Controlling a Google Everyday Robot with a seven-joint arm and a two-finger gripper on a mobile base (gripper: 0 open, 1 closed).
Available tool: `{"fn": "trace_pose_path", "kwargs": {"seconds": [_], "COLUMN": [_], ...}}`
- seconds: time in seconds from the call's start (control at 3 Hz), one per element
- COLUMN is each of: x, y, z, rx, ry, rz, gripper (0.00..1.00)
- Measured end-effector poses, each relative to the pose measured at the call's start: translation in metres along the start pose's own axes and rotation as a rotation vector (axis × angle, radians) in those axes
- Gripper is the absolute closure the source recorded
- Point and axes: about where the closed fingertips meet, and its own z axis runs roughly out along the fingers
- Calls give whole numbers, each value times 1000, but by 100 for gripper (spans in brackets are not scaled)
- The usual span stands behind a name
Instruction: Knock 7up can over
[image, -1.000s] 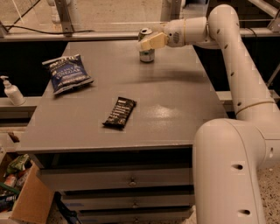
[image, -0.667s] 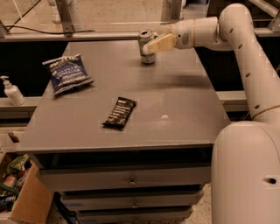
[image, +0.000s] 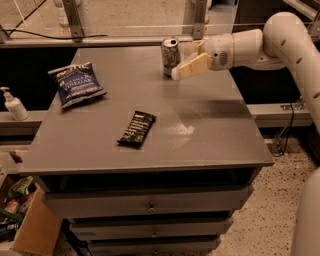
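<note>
The 7up can (image: 170, 54) stands upright near the far edge of the grey table (image: 210, 125), with its silver top showing. My gripper (image: 179, 62) reaches in from the right on the white arm and sits right against the can's right side. Its fingers are open: the near cream finger (image: 192, 66) lies by the can's lower front right, and the far finger (image: 192, 48) is behind it. Whether the fingers touch the can I cannot tell.
A dark blue chip bag (image: 77, 84) lies at the table's left. A dark snack bar (image: 137, 128) lies in the middle. A soap bottle (image: 14, 104) stands on the left ledge. Drawers (image: 150, 205) are below the tabletop, and a cardboard box (image: 27, 225) is at the lower left.
The gripper has stayed at the can's right side. The can is still upright but slightly nearer and further right. The white arm and body at the right have shifted partly out of view.
</note>
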Motion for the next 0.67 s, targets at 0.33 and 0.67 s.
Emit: {"fn": "trace_pose_path", "kwargs": {"seconds": [0.33, 0.67], "x": [6, 14], "y": [15, 20], "z": [-6, -13], "rx": [-3, 15], "ry": [7, 14], "rz": [1, 8], "gripper": [0, 0]}}
